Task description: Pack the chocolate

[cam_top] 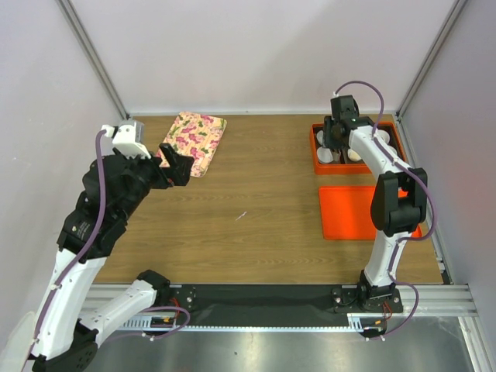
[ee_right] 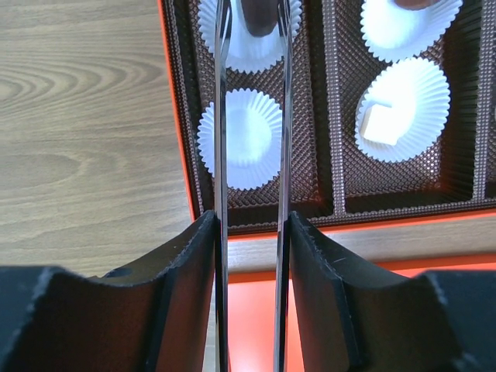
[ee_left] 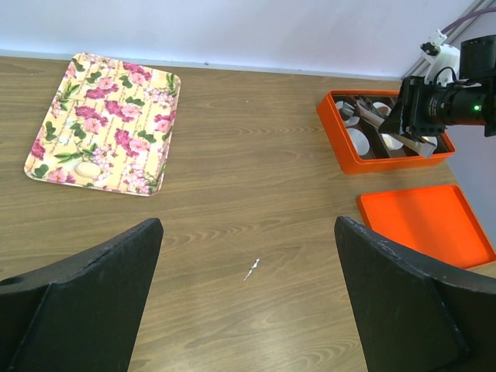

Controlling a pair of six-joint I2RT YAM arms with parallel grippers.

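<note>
— Right wrist view: what is the right gripper (ee_right: pixel 249 225) doing?

— Its black fingers (ee_right: pixel 182 287) are clamped on a pair of metal tweezers (ee_right: pixel 221 116), one finger pressing each blade. The blade tips stand a little apart over the orange box (ee_left: pixel 338 141).

— And the chocolate?

— One dark brown chocolate (ee_right: pixel 260 17) sits in a white paper cup (ee_right: pixel 249 54) at the top edge, right between the tweezer tips. I can't tell whether the tips touch it. Just nearer is an empty cup (ee_right: pixel 249 139), and in the next compartment a pale cube (ee_right: pixel 378 122) lies in its own cup.

— What about the other arm?

— From above, the left gripper (cam_top: pixel 177 167) hangs on the far-left side of the table (cam_top: pixel 256 194), just beside the floral tray (cam_top: pixel 195 139), well apart from the box. Its jaws are spread wide.

— Anything else out there?

— An orange lid (cam_top: pixel 349 213) lies flat on the wood just in front of the box, near the right arm.
</note>
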